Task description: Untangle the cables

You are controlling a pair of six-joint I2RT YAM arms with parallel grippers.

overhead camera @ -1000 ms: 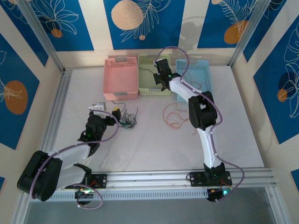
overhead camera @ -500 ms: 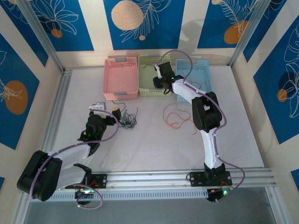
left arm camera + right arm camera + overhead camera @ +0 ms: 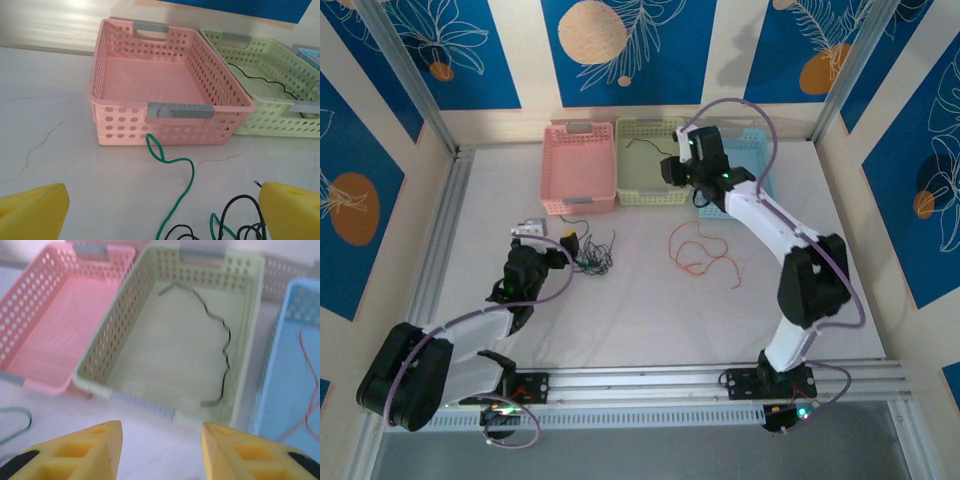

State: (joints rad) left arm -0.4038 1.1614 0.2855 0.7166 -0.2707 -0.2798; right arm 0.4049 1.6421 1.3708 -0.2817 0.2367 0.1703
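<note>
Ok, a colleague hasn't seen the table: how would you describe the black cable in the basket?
At the far edge of the table stand a pink basket, a green basket and a blue basket in a row. The black cable lies alone in the middle, green one, a wavy line. The other black wires are tangled with green wires on the table.

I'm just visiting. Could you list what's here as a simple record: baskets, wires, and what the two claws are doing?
Pink basket: empty
Green basket: one black wire inside
Blue basket: a red wire inside
Table: loose orange wire; green-and-black clump
Left gripper: open, by the clump
Right gripper: open, empty, near the green basket
</note>
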